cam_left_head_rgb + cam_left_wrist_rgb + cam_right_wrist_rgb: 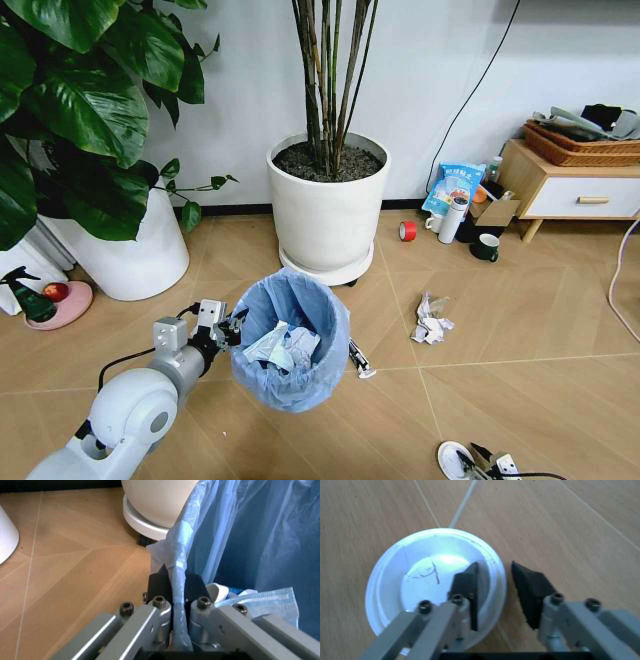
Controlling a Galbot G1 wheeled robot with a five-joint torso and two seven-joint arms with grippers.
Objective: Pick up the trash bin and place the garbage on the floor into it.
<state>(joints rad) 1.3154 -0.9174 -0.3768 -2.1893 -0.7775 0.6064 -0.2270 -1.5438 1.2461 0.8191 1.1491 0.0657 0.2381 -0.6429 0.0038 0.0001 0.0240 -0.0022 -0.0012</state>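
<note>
Bin held up, white disc about to be picked.
Head view: the left gripper (222, 325), frame centre, pinches the trash bin (290, 340) rim. Left wrist view: jaws closed on the blue bag. Right wrist view: the right gripper (492, 581) is open astride the white disc (415, 585) rim; I think squeezing comes next.

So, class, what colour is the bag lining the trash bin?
Light blue; the trash bin shows it best in the head view.

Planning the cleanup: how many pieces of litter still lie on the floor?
3: paper wad right of bin, stick wrapper beside it, white disc under right pincer. Others may be hidden.
</note>
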